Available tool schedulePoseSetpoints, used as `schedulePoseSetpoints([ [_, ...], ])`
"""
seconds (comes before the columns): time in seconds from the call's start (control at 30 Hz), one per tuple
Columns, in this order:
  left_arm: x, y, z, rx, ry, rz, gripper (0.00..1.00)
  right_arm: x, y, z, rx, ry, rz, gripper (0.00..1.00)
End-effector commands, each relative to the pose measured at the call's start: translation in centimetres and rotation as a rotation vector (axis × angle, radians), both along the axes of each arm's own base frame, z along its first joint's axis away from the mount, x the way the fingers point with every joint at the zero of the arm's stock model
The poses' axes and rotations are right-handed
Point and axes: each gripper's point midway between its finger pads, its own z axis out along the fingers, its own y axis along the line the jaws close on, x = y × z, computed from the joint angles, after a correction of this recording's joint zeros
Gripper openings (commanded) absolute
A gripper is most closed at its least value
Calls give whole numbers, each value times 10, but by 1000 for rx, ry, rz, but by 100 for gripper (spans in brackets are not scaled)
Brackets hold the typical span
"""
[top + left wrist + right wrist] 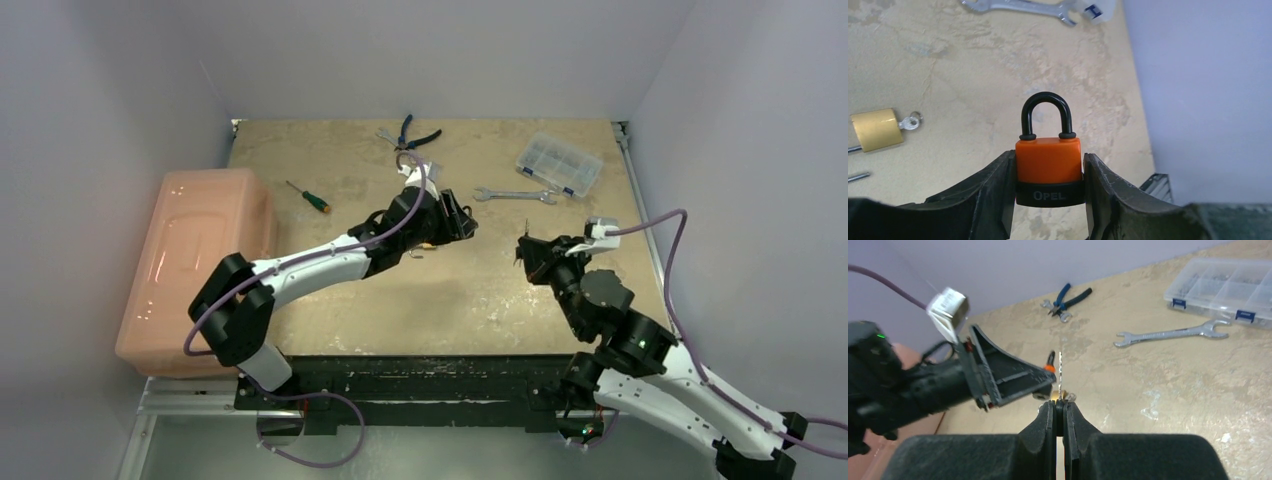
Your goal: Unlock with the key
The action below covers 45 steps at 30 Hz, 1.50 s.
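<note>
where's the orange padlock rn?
Orange padlock is clamped between the left fingers, over mid-table; a brass padlock lies to its left in the left wrist view.

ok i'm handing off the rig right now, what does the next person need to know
Left tool: shut on the orange padlock, shackle closed.
Right tool: shut on the key, blade sticking out ahead, apart from the padlock.
Done: both things are in hand.
Left: line the key up with the padlock, insert it, turn it, open the shackle.
</note>
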Motion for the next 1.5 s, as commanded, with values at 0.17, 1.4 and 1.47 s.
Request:
schedulePoseSetpoints([
  [0.17,14,25,124,-361,-166,140,0,8,44,15,104,10,113,0],
  [1.4,14,128,146,-535,-190,566,0,55,180,0,-45,168,583,0],
  [1.47,13,126,145,-542,-184,555,0,55,182,2,-42,161,593,0],
])
